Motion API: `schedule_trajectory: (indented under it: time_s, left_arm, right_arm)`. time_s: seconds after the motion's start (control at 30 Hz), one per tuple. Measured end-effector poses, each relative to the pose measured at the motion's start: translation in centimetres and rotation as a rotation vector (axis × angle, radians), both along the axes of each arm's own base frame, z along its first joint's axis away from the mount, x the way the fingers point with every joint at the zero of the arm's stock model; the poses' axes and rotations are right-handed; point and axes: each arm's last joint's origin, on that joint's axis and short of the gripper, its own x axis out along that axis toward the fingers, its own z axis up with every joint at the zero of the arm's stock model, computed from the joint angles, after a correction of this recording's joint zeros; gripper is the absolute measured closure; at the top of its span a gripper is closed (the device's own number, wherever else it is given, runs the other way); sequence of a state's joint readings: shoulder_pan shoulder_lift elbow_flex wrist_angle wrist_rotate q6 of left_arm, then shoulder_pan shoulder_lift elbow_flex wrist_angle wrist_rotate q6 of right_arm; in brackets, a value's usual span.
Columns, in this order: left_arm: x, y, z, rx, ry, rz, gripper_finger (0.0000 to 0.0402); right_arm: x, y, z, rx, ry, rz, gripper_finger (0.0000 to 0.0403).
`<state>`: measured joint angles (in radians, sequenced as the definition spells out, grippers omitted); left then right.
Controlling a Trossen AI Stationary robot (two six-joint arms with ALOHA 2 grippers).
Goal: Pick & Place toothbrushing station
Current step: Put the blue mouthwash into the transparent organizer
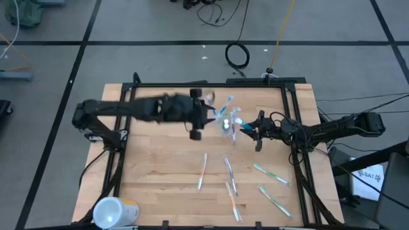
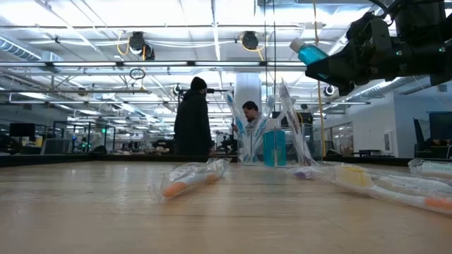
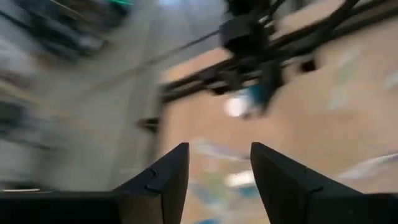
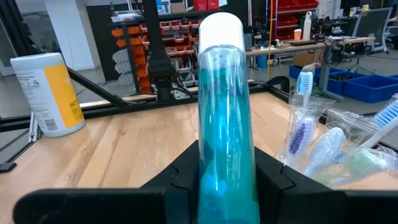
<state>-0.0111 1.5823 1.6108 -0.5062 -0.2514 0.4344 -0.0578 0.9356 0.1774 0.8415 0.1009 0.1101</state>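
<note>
Right claw (image 4: 224, 180) grips toothpaste tube (image 4: 222, 106); overhead, it seems sharp.

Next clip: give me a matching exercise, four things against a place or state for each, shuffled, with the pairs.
Things:
1. toothpaste tube
2. clear cup
3. white and yellow cylinder
4. left gripper

Places or states:
A. at a table corner on the left arm's side
B. open, nothing between its fingers
C. gripped in the right gripper
D. upright mid-table, holding toothbrushes

Pairs: 1-C, 2-D, 3-A, 4-B
</note>
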Motion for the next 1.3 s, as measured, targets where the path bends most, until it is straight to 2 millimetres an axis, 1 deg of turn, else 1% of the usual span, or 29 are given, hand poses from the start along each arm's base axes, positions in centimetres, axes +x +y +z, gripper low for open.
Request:
schedule_trajectory:
  time_s: [0.03, 0.1, 0.2, 0.27, 0.37, 0.47, 0.53, 0.6, 0.77, 0.9, 1.03, 1.1, 1.3]
  left_arm:
    - [-0.4, 0.9, 0.2, -0.092, -0.008, -0.025, 0.0226]
    - [-0.3, 2.3, -0.2, -0.242, -0.044, -0.057, 0.0227]
    - [0.7, 3.7, -1.5, -0.359, -0.136, -0.092, 0.0227]
    - [1.9, 4.2, -2.8, -0.422, -0.219, -0.113, 0.0227]
    - [3.4, 4.4, -5.6, -0.531, -0.249, -0.143, 0.0227]
    - [4.4, 4.1, -7.0, -0.591, -0.256, -0.176, 0.0227]
    - [5.1, 3.8, -7.6, -0.595, -0.264, -0.187, 0.0227]
    - [5.7, 3.5, -8.6, -0.583, -0.243, -0.196, 0.0227]
    - [7.1, 2.7, -10.7, -0.476, -0.223, -0.226, 0.0227]
    - [7.9, 2.4, -11.9, -0.477, -0.215, -0.226, 0.0227]
    - [8.1, 2.3, -11.8, -0.47, -0.254, -0.234, 0.0227]
    - [8.2, 2.4, -11.6, -0.463, -0.271, -0.211, 0.0227]
    - [8.1, 2.6, -10.9, -0.452, -0.329, -0.204, 0.0227]
  right_arm:
    - [0.0, 0.0, 0.0, -0.002, -0.001, 0.0, 0.0323]
    - [0.0, 0.0, 0.1, -0.001, -0.006, 0.001, 0.0323]
    - [0.0, 0.0, 0.1, -0.001, -0.007, 0.008, 0.0323]
    - [0.0, 0.1, 0.1, -0.002, -0.007, 0.042, 0.0323]
    - [0.0, 0.3, 0.1, -0.02, -0.007, 0.111, 0.0323]
    - [0.0, 0.4, 0.1, -0.03, -0.008, 0.131, 0.0323]
    - [0.0, 0.4, 0.1, -0.03, -0.004, 0.13, 0.0323]
    - [0.0, 0.4, 0.1, -0.034, -0.004, 0.13, 0.0323]
    - [0.0, 0.4, 0.0, -0.043, -0.001, 0.131, 0.0323]
    - [0.0, 0.4, -0.4, -0.037, 0.035, 0.131, 0.0323]
    - [0.0, 0.4, -0.4, -0.04, 0.039, 0.134, 0.0323]
    - [0.0, 0.4, -0.4, -0.04, 0.035, 0.129, 0.0323]
    - [0.0, 0.4, -0.1, -0.05, 0.018, 0.13, 0.0323]
